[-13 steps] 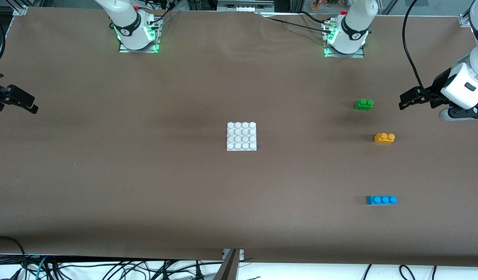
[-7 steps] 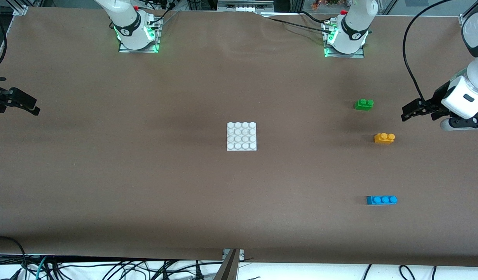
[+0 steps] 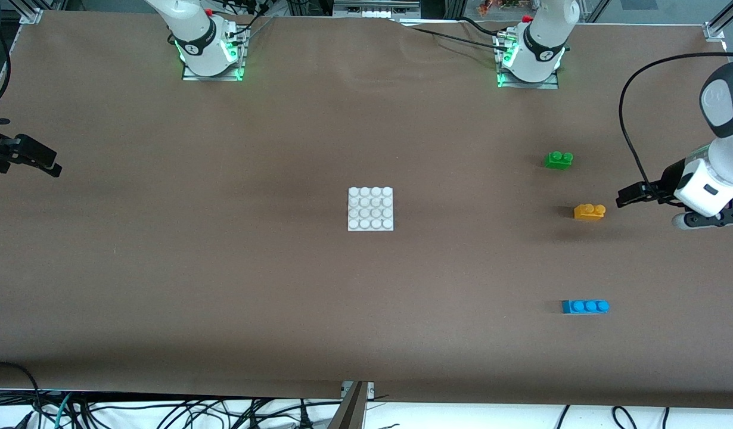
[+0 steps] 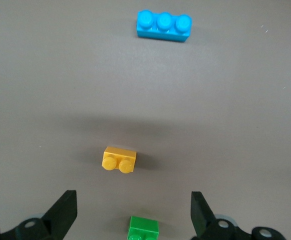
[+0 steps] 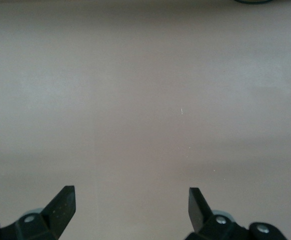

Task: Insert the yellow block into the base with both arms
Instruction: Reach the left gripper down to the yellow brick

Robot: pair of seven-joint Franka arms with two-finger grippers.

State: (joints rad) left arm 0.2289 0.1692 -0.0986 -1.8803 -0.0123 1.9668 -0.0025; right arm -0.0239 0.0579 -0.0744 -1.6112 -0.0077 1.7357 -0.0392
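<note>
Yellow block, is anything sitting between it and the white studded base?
Nothing visible. Bare brown table lies between the small orange-yellow two-stud plastic brick and the flat white studded square base. The green brick and blue brick sit off that line.

I see the base (image 3: 370,208) at the table's (image 3: 164,268) middle | three bricks toward the left arm's end | two-stud brick (image 3: 558,159) farthest from the camera | yellow block (image 3: 589,211) between | three-stud brick (image 3: 585,306) nearest | all well apart
</note>
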